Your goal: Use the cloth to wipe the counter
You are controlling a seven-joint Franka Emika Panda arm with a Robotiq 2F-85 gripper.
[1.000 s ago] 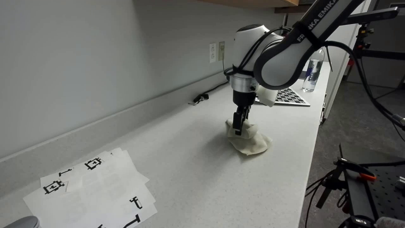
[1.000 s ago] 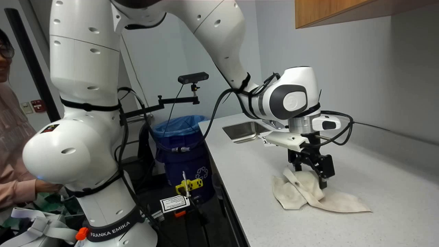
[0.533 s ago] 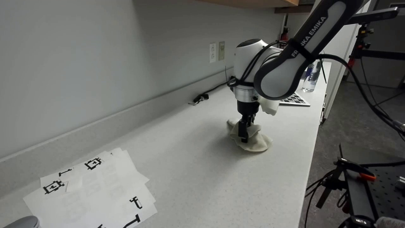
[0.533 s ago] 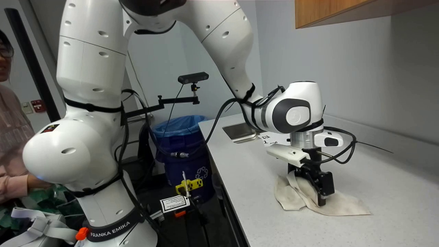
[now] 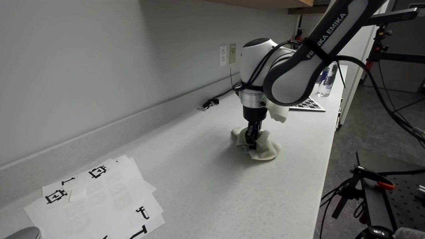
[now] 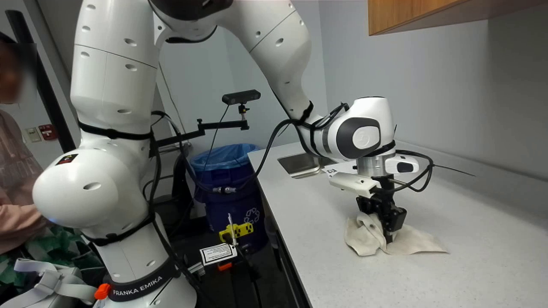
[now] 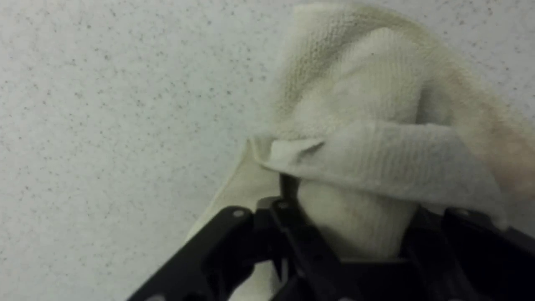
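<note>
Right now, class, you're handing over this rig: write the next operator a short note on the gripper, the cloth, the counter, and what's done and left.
Gripper: down in the cloth, fabric between its fingers; whether it is clamped I can't tell.
Cloth: bunched at the gripper, lying on the counter, edges spread outward.
Done: gripper is at the cloth; whether anything has been wiped doesn't show.
Left: likely secure the cloth, then wipe, keeping clear of the marked paper sheets.
</note>
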